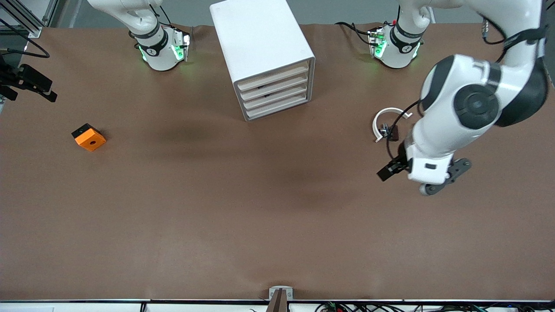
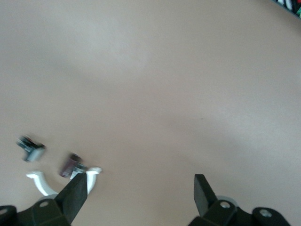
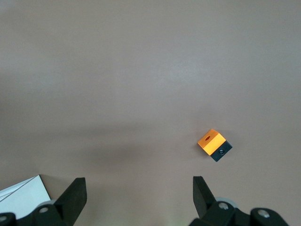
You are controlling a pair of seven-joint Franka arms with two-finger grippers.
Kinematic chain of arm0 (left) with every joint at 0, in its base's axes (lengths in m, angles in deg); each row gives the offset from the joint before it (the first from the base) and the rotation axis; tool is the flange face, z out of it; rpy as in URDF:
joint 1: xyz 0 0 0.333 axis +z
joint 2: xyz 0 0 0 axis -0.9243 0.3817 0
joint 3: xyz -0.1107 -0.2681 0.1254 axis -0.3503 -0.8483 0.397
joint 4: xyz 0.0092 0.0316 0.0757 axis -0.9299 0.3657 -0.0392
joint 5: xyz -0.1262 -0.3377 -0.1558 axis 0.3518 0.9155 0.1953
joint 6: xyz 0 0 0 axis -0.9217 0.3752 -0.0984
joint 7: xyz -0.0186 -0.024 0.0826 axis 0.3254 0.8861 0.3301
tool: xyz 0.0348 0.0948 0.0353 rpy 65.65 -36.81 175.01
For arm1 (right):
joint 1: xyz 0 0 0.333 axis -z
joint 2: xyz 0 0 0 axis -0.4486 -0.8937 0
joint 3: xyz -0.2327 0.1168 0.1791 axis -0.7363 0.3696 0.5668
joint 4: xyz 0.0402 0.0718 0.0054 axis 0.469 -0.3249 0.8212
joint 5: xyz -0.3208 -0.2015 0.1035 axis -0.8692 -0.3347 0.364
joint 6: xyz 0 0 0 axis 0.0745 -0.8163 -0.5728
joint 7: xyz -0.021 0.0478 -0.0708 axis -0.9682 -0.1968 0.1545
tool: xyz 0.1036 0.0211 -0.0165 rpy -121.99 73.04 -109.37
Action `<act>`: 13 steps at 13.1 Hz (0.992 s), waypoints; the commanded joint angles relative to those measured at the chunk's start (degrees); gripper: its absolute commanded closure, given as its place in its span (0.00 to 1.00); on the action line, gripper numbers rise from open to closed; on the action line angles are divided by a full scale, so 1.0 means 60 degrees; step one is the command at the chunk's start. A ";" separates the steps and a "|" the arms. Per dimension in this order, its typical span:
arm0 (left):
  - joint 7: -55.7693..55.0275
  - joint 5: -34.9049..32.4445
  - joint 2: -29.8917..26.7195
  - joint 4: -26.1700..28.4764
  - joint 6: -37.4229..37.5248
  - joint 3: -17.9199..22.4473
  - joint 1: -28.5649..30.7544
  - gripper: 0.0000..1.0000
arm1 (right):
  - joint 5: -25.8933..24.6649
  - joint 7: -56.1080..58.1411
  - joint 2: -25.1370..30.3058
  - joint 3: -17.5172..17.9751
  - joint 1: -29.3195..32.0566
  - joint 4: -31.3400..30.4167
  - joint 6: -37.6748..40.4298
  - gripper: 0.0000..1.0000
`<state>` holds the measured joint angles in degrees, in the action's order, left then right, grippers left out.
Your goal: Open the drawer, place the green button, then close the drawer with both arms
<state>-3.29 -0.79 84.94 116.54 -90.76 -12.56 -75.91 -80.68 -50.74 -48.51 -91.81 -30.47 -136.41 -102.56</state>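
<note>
The white drawer cabinet stands near the arms' bases, its four drawers all shut. My left gripper is open and empty, high over the table toward the left arm's end, just nearer the front camera than a white ring with two small dark pieces. They also show in the left wrist view, beside one finger of the left gripper. I see no green-capped button. My right gripper hangs at the right arm's end, open and empty.
An orange cube with a black hole lies toward the right arm's end; it also shows in the right wrist view. A white corner shows at that view's edge. Cables run along the table's front edge.
</note>
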 commanded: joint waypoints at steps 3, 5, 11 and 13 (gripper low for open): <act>0.2372 -0.0139 -0.1426 0.0286 0.0707 -0.0043 0.0717 0.00 | -0.0081 0.0120 -0.0091 0.0114 0.0168 0.0242 0.0156 0.00; 0.3217 -0.0139 -0.2069 0.0548 0.1058 0.0073 0.0762 0.00 | -0.0081 0.0120 -0.0091 0.0114 0.0168 0.0257 0.0156 0.00; 0.6562 -0.0110 -0.4195 0.2042 0.1395 0.0586 0.1435 0.00 | -0.0081 0.0120 -0.0091 0.0114 0.0168 0.0242 0.0156 0.00; 0.6723 -0.0110 -0.4547 0.2306 0.1513 0.0587 0.1435 0.00 | -0.0081 0.0120 -0.0091 0.0114 0.0168 0.0242 0.0156 0.00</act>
<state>35.42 -0.85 60.97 126.78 -81.66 -9.01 -67.10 -80.68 -50.70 -48.51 -91.81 -30.46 -136.22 -102.53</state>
